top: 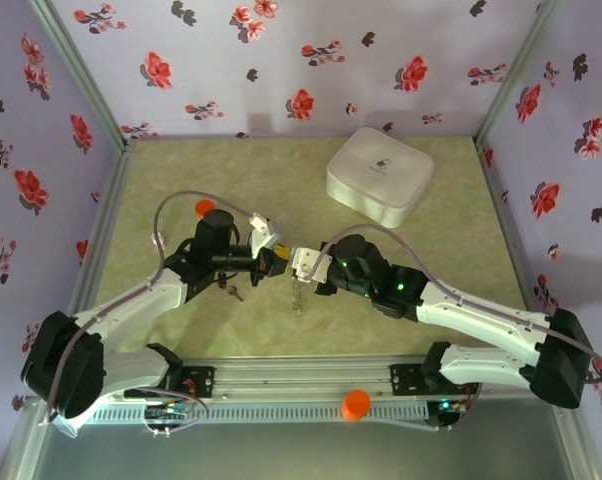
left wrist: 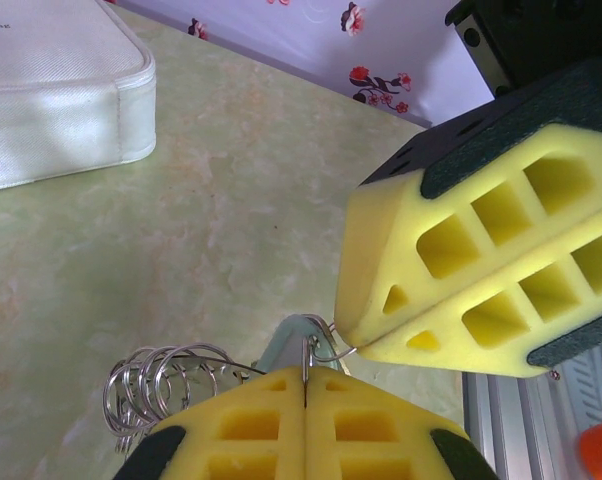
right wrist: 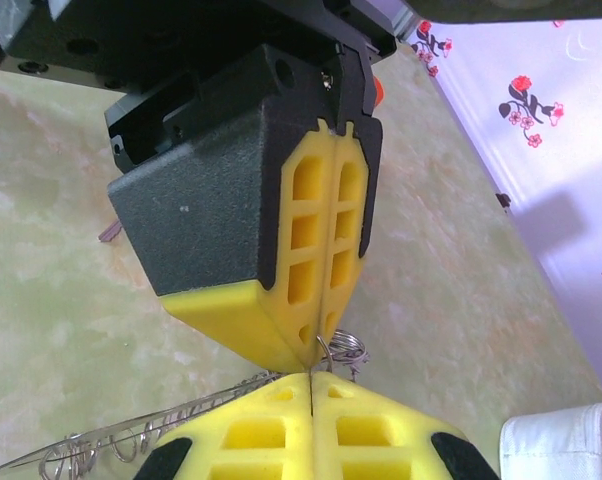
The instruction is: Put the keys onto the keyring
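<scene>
The keyring [top: 299,292] is a string of thin silver wire rings that dangles below the two grippers in the top view. My left gripper [left wrist: 306,372] is shut on one of its wire loops [left wrist: 321,345], with several rings [left wrist: 156,385] bunched to its left. My right gripper [right wrist: 311,378] is shut tip to tip against the left gripper's fingers [right wrist: 321,250], pinching the same wire loop [right wrist: 331,350], and the ring string [right wrist: 131,435] trails off to the left. One small key [top: 233,292] lies on the table under the left arm.
A white rounded-square box [top: 379,175] sits at the back right of the table and is also in the left wrist view [left wrist: 51,90]. An orange cap [top: 205,208] shows behind the left arm. Another orange object [top: 356,403] rests on the front rail.
</scene>
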Robot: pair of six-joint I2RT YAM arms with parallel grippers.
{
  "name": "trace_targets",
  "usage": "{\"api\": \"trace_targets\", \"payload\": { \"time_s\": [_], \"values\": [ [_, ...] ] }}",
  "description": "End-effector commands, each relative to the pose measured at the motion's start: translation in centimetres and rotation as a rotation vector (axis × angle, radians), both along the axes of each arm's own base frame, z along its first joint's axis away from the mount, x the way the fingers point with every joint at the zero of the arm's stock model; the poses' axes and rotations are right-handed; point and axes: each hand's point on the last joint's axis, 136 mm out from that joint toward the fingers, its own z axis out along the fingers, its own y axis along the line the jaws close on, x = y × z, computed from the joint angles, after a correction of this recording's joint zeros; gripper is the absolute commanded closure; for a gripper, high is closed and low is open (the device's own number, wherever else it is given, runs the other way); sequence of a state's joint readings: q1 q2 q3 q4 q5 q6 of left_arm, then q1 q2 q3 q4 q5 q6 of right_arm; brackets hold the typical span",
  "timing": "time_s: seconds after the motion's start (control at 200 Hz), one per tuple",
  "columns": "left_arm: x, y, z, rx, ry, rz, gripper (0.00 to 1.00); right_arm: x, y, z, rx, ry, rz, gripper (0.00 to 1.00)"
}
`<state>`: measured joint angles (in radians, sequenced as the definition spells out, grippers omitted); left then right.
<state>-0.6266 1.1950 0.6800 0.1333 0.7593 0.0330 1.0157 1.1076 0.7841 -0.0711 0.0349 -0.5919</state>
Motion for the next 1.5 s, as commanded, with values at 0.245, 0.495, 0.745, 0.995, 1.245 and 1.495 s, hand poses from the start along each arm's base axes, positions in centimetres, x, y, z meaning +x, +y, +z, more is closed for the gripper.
{"api": "trace_targets", "payload": {
  "time_s": [0.245,0.495,0.745,0.995,1.245,1.495],
  "values": [
    [-0.1,-0.3,1.2,-0.021,-0.040,-0.026,1.00,0.1,0.1,0.8,0.051,-0.021,-0.019,1.00],
    [-0.2,-0.4,1.2,-0.021,-0.039,-0.029,1.00,0.2,0.0,0.9,0.061,-0.030,-0.023,1.00],
    [-0.2,-0.4,1.2,-0.023,-0.035,-0.032,1.00,0.4,-0.1,1.1,0.064,-0.043,-0.032,1.00],
    [-0.3,-0.4,1.3,-0.027,-0.038,-0.035,1.00,0.8,-0.2,0.8,0.048,-0.051,-0.051,1.00],
    [-0.3,-0.4,1.2,-0.026,-0.035,-0.039,1.00,0.7,-0.1,1.3,0.069,-0.057,-0.045,1.00],
    [-0.3,-0.5,1.2,-0.027,-0.033,-0.041,1.00,0.9,-0.2,0.9,0.058,-0.058,-0.055,1.00]
  ]
}}
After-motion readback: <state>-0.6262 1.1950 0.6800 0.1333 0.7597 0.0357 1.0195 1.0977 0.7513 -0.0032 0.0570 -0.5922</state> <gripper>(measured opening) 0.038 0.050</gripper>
